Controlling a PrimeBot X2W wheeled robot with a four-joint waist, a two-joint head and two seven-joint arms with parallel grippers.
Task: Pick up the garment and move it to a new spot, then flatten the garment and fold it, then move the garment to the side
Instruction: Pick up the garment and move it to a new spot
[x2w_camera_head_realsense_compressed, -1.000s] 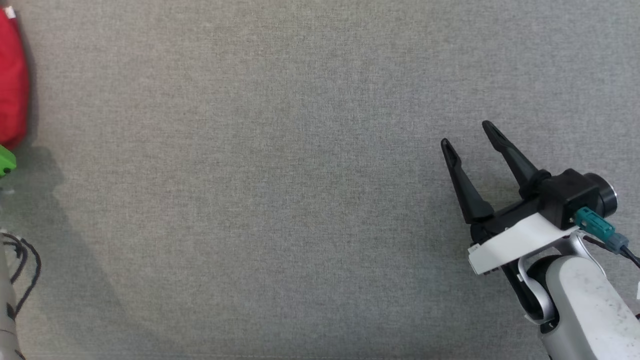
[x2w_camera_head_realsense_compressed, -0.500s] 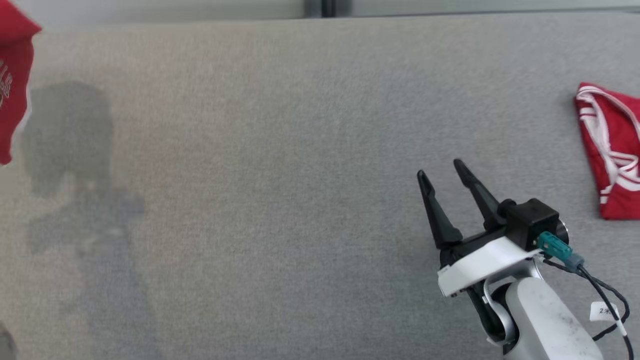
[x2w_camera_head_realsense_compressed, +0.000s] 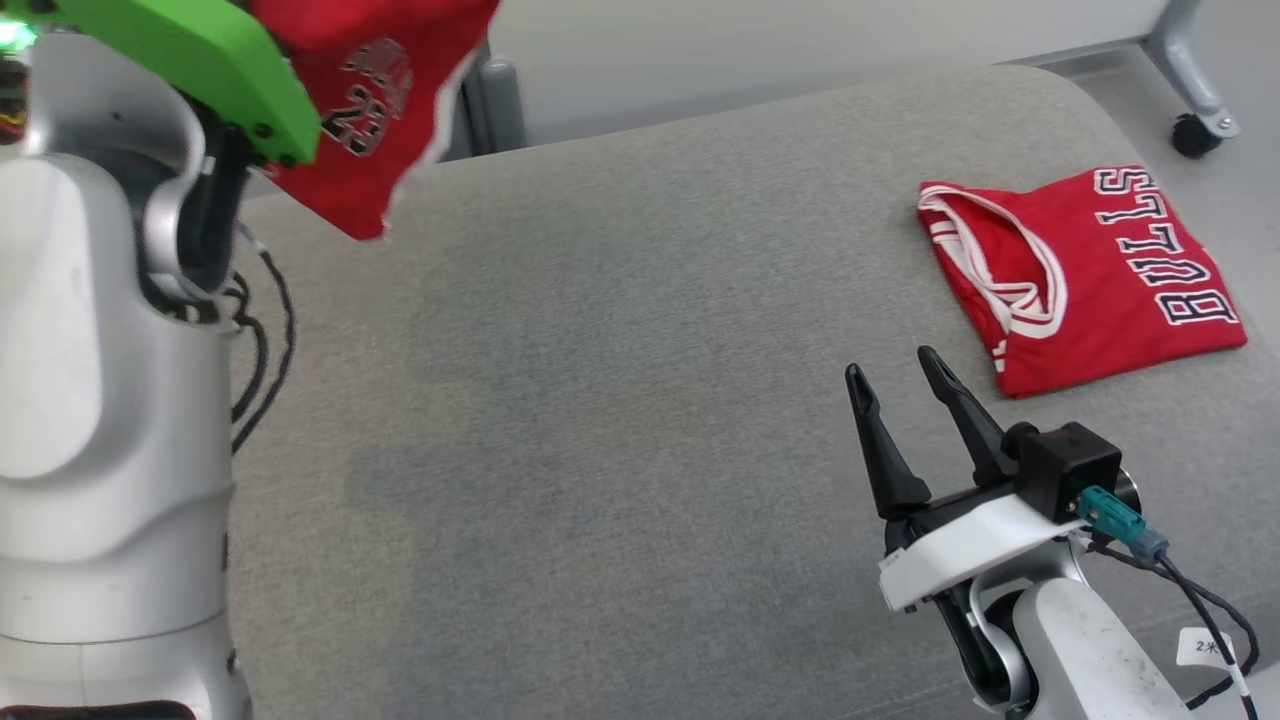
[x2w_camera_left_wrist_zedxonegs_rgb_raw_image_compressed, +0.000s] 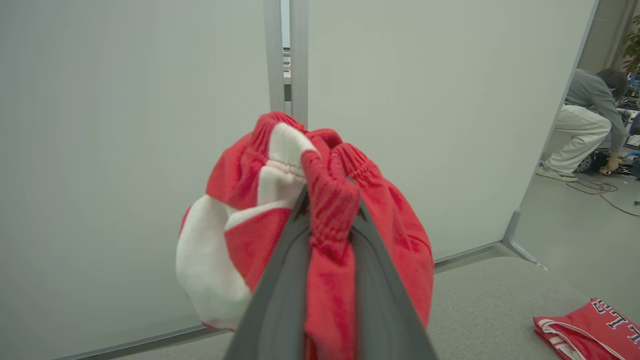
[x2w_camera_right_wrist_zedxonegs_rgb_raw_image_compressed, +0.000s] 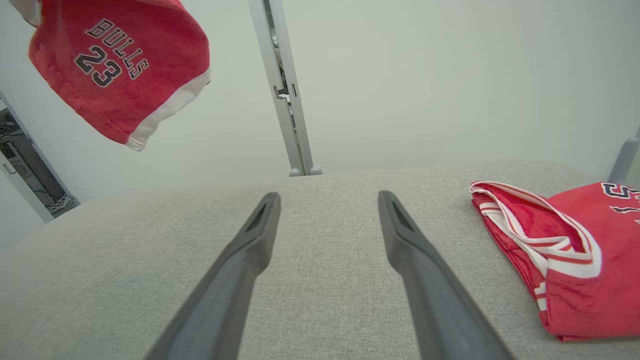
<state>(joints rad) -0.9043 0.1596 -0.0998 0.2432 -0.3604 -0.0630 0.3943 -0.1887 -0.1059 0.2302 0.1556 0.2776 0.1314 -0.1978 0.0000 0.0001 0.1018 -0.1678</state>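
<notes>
Your left pincer (x2w_camera_left_wrist_zedxonegs_rgb_raw_image_compressed: 327, 197) is clamped on the red shorts (x2w_camera_left_wrist_zedxonegs_rgb_raw_image_compressed: 235, 175), held aloft; your right pincer (x2w_camera_head_realsense_compressed: 890, 361) gapes wide, empty.

red shorts (x2w_camera_head_realsense_compressed: 370, 110) cropped at top, folded jersey (x2w_camera_left_wrist_zedxonegs_rgb_raw_image_compressed: 595, 332) cut off

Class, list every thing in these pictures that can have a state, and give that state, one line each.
left gripper: shut on the red shorts at the waistband, raised.
red shorts: bunched, hanging in the air, clear of the grey cushion.
right gripper: open, empty, over the grey cushion.
red jersey: folded, lying flat on the grey cushion.
</notes>
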